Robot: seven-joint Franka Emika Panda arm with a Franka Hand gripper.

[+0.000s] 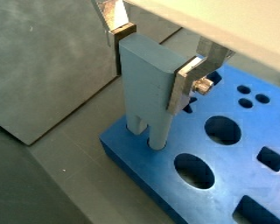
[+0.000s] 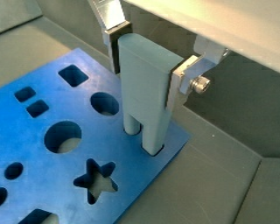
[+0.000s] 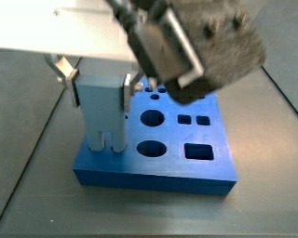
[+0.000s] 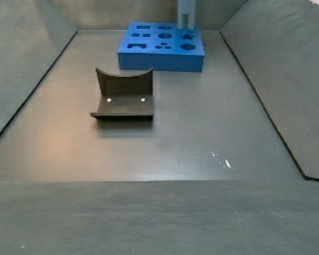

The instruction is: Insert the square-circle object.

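The square-circle object [image 1: 149, 83] is a pale grey-blue slab that stands upright on its two short pegs [image 1: 146, 131] at a corner of the bright blue board [image 1: 213, 179]. It shows the same way in both wrist views [image 2: 146, 83] and in a side view [image 3: 101, 110]. The peg ends meet the board's top; I cannot tell how deep they sit. My gripper [image 1: 154, 58] holds the slab's upper end, with one silver finger [image 2: 116, 44] pressed on each narrow side. In the far side view the slab [image 4: 186, 14] rises from the board [image 4: 162, 48], and the gripper is cut off above.
The board has several other shaped holes: round [image 2: 63, 136], star [image 2: 95, 178] and square [image 3: 199, 150]. The dark fixture [image 4: 124, 95] stands on the grey floor in front of the board. Raised grey walls edge the floor.
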